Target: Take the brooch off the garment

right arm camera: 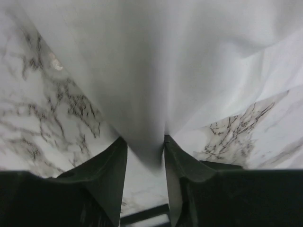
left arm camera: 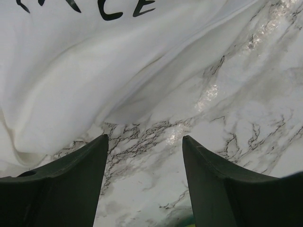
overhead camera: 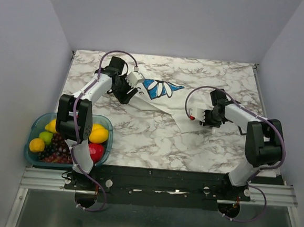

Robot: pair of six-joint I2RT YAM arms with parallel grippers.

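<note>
The white shirt (overhead camera: 166, 105) lies crumpled across the middle of the marble table (overhead camera: 139, 139), nearer the far edge. A blue patch with white petal shapes (overhead camera: 162, 89) shows at its far end. The right gripper (right arm camera: 146, 138) has its fingers drawn close together, pinching a raised fold of the shirt. The left gripper (left arm camera: 144, 137) stands wide open over bare marble just beside the shirt's left edge, with nothing between its fingers. The brooch itself cannot be made out. A bowl of fruit (overhead camera: 35, 121) sits at the near left corner.
</note>
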